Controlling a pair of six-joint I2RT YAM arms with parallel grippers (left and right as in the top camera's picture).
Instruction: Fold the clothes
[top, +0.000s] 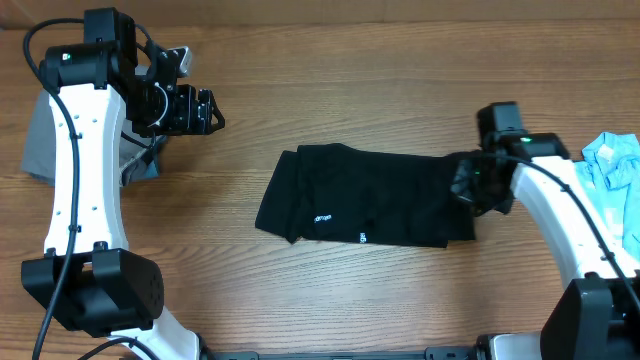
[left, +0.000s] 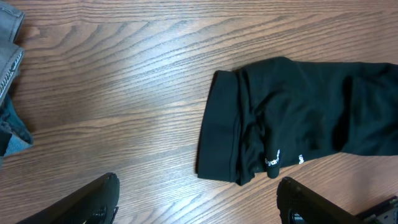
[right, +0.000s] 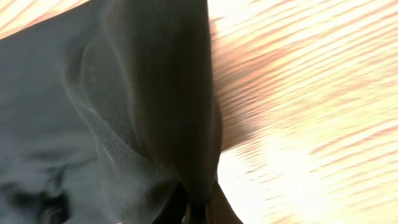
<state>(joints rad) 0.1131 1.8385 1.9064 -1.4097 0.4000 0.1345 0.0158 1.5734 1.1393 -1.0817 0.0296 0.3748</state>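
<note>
A black shirt (top: 365, 196) lies folded into a long band across the middle of the table, tiny white lettering near its front edge. My right gripper (top: 470, 185) is shut on the shirt's right end; in the right wrist view the black cloth (right: 155, 106) rises in a pinched fold from between the fingers. My left gripper (top: 205, 110) hovers open over bare wood at the back left, well away from the shirt. In the left wrist view the shirt's left end (left: 280, 118) lies ahead of the spread fingertips (left: 102, 193).
A grey garment (top: 40, 140) with a bit of blue lies at the far left, partly under the left arm. A light-blue garment (top: 615, 165) sits at the right edge. The table is brown wood.
</note>
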